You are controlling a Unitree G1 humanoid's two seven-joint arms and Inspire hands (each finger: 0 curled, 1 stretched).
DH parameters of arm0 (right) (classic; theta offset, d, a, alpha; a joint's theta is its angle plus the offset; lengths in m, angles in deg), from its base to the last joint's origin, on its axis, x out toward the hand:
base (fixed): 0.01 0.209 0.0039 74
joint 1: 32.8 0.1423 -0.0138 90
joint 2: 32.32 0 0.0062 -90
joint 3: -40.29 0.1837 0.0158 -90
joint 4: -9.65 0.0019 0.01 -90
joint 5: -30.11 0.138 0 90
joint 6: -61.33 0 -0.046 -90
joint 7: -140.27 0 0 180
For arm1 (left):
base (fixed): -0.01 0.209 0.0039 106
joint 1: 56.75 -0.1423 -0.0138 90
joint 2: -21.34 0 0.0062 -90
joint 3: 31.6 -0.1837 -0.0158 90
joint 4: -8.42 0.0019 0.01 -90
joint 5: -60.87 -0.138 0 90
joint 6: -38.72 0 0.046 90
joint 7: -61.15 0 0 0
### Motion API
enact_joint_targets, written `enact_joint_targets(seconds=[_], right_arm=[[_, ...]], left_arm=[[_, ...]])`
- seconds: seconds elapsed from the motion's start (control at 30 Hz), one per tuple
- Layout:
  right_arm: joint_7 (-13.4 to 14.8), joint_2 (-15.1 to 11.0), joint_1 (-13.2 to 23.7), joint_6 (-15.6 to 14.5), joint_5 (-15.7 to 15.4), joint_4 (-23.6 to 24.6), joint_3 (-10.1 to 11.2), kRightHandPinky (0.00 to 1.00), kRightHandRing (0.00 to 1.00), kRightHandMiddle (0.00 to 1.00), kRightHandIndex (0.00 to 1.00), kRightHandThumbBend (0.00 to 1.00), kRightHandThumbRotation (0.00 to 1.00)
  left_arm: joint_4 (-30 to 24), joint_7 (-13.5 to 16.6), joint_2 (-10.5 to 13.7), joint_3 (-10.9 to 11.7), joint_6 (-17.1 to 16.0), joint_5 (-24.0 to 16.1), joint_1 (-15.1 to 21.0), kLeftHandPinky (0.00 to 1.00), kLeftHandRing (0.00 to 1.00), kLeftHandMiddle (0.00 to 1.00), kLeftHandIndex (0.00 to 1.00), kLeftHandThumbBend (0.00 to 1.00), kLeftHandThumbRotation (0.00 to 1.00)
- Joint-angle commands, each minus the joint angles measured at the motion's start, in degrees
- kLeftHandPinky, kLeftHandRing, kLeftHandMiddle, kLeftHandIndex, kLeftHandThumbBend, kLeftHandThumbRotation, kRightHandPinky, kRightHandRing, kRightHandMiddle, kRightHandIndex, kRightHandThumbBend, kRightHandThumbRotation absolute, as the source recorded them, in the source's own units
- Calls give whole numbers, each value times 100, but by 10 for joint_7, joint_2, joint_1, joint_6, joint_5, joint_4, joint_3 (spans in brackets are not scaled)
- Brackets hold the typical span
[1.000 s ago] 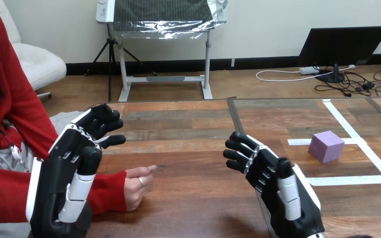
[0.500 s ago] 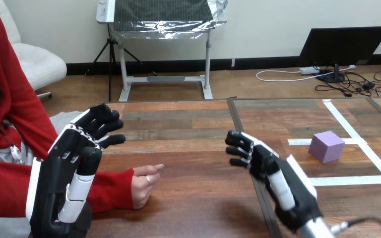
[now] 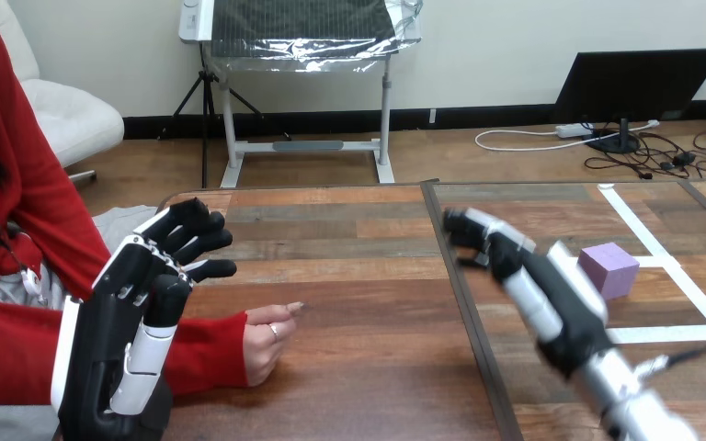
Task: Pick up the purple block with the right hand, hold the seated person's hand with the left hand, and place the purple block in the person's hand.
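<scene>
Reach: right robot hand (image 3: 556, 292), fingers released and empty, hangs just beside purple block (image 3: 609, 269) near right edge of surface (image 3: 349, 276). Should centre over block before closing. Left robot hand (image 3: 138, 294) likewise released.

Block (image 3: 609, 269) right of the right hand's (image 3: 556, 299) fingers: purple. Table (image 3: 349, 276): brown wood planks, white tape lines (image 3: 680, 332). Sleeve (image 3: 204, 354) below the left hand's (image 3: 129, 308) fingers: red.
</scene>
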Motion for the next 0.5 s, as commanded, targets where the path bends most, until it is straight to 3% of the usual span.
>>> enact_joint_targets(seconds=[0.0, 0.47], right_arm=[[44, -38, 164, 40, -22, -48, 19, 85, 89, 89, 88, 95, 96], [103, -68, 239, 48, -76, -139, 0, 83, 88, 89, 88, 92, 97]], left_arm=[[-4, 2, -21, -17, -2, 7, -80, 63, 73, 73, 72, 81, 68], [1, 4, -22, -14, -7, 3, -82, 61, 73, 74, 72, 81, 69]])
